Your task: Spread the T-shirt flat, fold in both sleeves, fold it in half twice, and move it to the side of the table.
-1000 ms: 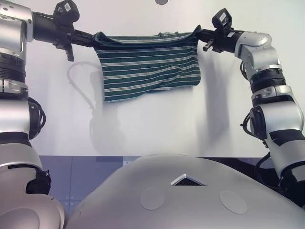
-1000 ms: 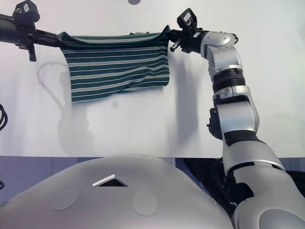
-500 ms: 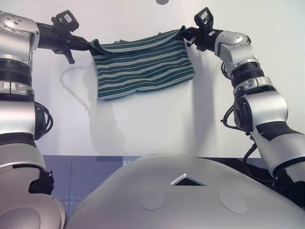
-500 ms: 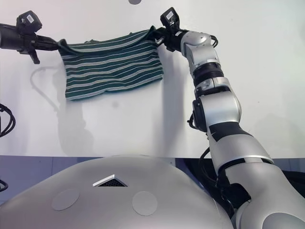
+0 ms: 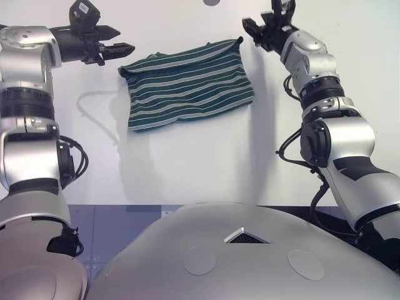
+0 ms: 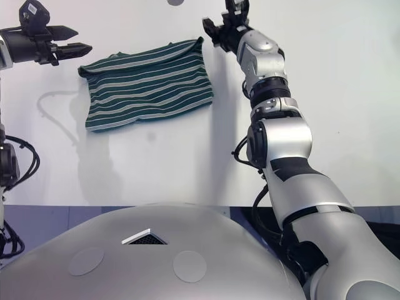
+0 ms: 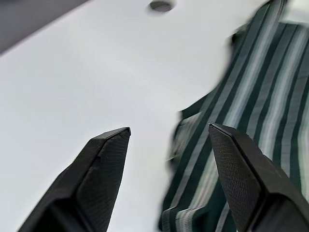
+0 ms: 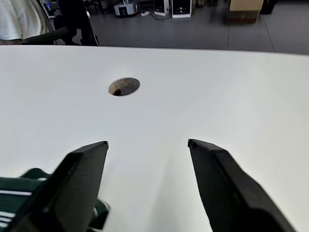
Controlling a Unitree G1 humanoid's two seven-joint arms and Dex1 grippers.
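Left gripper [image 5: 122, 39]: is hovering over the far left part of the table, pointing toward the shirt's far left corner. It is sitting just beside the corner without touching it. Its two dark fingers are standing apart and gripping nothing. In the left wrist view, white tabletop is showing between the tips [image 7: 169, 128], and striped cloth is lying past one finger.

T-shirt [image 5: 187, 84]: dark green with pale stripes, it is lying folded into a rough rectangle on the far part of the table. It is resting between the two grippers, and neither one is holding it. It is sitting slightly askew, its right end reaching farther from the robot than its left. A folded lip is running along the far edge, and the near edge is looking a little uneven.

Table [image 5: 200, 156]: white and smooth, it is bearing the shirt.

Hole [image 5: 212, 2]: round, it is sitting in the tabletop beyond the shirt, near the far edge.

Right gripper [image 5: 269, 19]: is hovering just beside the shirt's far right corner, seemingly clear of the cloth. Its fingers are spreading wide and clamping nothing. In the right wrist view, bare table is showing between the tips [image 8: 147, 142], the hole [image 8: 124, 87] is lying beyond them, and a scrap of green cloth [image 8: 19, 193] is peeking beside one finger.

Floor [image 8: 193, 24]: grey, it is showing past the table's far edge.
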